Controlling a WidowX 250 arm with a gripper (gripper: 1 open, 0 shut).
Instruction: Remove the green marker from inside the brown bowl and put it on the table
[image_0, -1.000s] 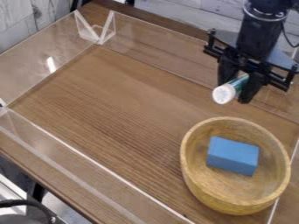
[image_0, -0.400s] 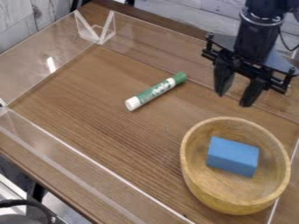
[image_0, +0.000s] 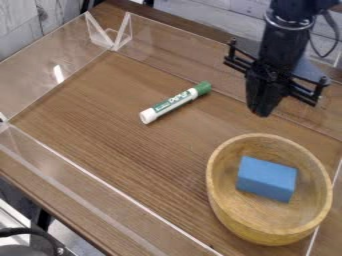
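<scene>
The green marker (image_0: 177, 102) is seen lying flat on the surface (image_0: 120, 140), well apart from the brown bowl (image_0: 271, 190). A blue block (image_0: 266, 177) is held inside the bowl. The pincer (image_0: 265, 107) is clenched, empty, pointed down beside the marker.

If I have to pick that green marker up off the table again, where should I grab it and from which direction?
Take the green marker at mid-barrel, coming straight down from above. It lies flat on the table, slanted from lower left to its green cap at upper right, so set the fingers across the barrel. The hand is shut, empty and hanging to its right; open it first.
</scene>
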